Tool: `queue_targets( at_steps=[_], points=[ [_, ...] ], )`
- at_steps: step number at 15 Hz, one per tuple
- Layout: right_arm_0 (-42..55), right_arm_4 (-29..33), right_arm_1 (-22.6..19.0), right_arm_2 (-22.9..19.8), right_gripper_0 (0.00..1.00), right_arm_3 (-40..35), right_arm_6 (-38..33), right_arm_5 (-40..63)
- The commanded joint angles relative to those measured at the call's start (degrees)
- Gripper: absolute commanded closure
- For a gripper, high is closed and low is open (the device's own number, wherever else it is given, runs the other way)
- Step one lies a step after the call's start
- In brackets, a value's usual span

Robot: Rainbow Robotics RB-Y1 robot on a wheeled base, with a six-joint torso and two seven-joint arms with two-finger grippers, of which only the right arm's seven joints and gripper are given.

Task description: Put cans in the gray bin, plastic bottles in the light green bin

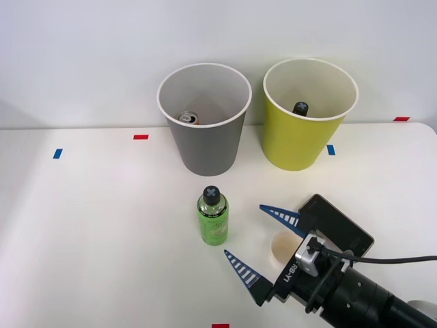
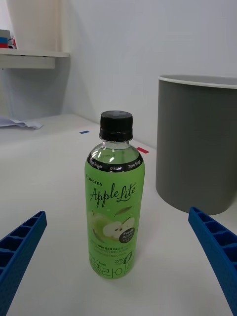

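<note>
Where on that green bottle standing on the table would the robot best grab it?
Probably around the labelled middle of the bottle, coming in level from the robot's side. It stands upright, with straight round sides, and the open tool already faces it.

Bright green bottle (image 1: 213, 219) with black cap marked by a gray X, gray bin (image 1: 205, 119), yellow-green bin (image 1: 307, 116), blue ribbed pincer (image 1: 268, 246), white tabletop (image 1: 102, 232).

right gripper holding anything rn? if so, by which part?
Nothing held. The right gripper is open, its fingers spread short of the upright green bottle on the table, not touching it.
</note>
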Motion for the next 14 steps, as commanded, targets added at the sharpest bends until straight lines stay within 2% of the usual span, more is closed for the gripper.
queue_targets(
  at_steps=[1, 9, 14],
  points=[
    [-1.04, -0.12, 1.04, -0.03, 0.0, -0.09, 0.0, 2.94],
    [-3.59, 0.5, 4.65, -0.38, 0.0, -0.09, 0.0, 8.39],
    [-4.73, 0.5, 5.44, -0.82, 0.0, -0.18, -0.08, 12.08]
  ],
)
